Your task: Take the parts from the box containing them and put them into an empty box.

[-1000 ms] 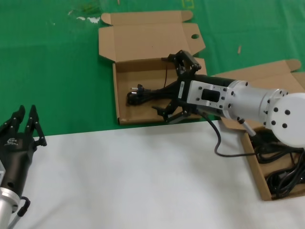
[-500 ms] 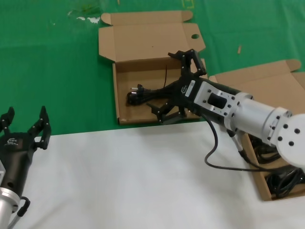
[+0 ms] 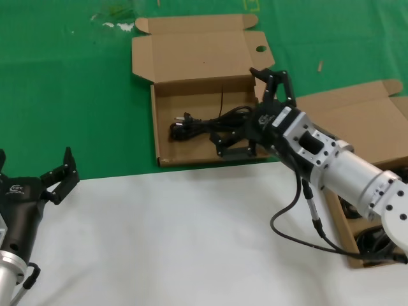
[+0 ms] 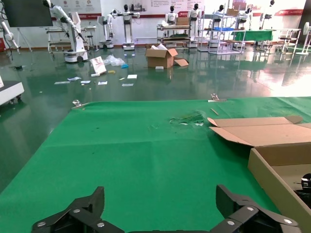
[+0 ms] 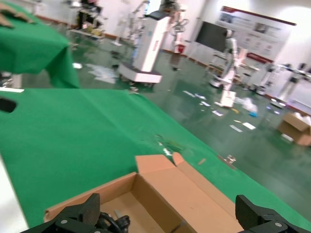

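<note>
The right gripper (image 3: 252, 115) hangs with fingers wide apart over a black cable (image 3: 207, 126) lying in the holed box (image 3: 191, 60). Next it probably fetches another. The left gripper (image 3: 35, 171) waits, fingers apart.

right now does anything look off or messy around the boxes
Nothing is damaged or spilled. The black cable bundle lies inside the holed box, with the open right gripper beside it. Only small pale scraps litter the green cloth behind that box. The left gripper waits open.
</note>
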You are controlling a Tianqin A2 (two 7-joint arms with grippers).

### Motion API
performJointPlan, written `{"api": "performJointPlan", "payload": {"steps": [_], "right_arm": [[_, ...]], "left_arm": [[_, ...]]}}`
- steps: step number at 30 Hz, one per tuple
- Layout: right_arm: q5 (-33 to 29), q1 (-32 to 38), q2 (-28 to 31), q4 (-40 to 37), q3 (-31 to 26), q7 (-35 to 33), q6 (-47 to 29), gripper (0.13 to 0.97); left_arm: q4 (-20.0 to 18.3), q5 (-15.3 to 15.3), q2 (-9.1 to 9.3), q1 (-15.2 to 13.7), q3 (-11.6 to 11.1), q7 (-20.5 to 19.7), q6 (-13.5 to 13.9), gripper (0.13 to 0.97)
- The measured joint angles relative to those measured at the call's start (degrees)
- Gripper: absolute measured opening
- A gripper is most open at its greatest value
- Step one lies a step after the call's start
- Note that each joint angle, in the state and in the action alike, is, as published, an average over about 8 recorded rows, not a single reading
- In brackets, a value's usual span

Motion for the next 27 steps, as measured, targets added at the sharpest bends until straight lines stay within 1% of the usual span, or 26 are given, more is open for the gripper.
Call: {"api": "performJointPlan", "payload": {"steps": [8,9,17,27], "right_arm": [[5.0,-4.3,-0.8,0.9,2.6,-1.1,4.9,0.966],[5.7,-4.9,-1.0,1.0,3.0,-1.2,5.5,0.966],[10.8,-9.3,-1.8,1.9,5.6,-2.2,10.4,0.966],[17.1,-14.7,-2.9,3.1,8.9,-3.6,16.5,0.966]], "left_arm": [[0.0,0.0,0.0,0.0,0.0,0.0,0.0,0.849],[0.0,0.0,0.0,0.0,0.0,0.0,0.0,0.849],[0.0,0.0,0.0,0.0,0.0,0.0,0.0,0.94],[0.0,0.0,0.0,0.0,0.0,0.0,0.0,0.966]]}}
